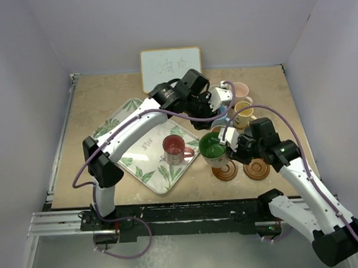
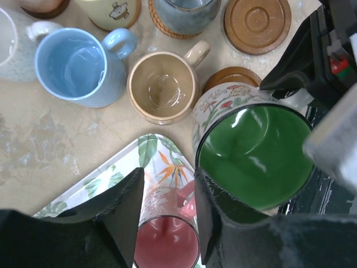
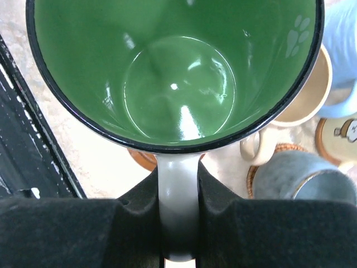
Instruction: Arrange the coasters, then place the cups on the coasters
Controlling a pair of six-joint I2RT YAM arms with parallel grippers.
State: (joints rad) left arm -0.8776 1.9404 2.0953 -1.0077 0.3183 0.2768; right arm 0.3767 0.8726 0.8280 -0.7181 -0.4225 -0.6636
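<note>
The right claw is clamped on the white handle of the green mug, and that narrow pinch is its only hold. The mug is toward the near right of the worktop, just beside the right corner of the leaf-patterned tray. A bare coaster lies at its near side and a second coaster just to the right of that. From the right wrist a sliver of coaster shows under the mug's base. The mug hangs above it.

The likeliest fault is a bad landing. With the coaster mostly hidden beneath the mug, the base could come down half on and half off the disc, or catch the tray's raised corner and rock. A handle-only grip also lets a heavy mug pivot between the pads, so a quick move might tilt it.

Crowding is the second worry. The tan mug stands just beside the green one, and a sideways nudge could knock it or push the loose coasters out of line.

The left claw hangs above with its fingers apart and nothing gripped, and the red mug on the tray is visible through the gap. Both arms work close together here, so if either swings across, it risks striking the other.
</note>
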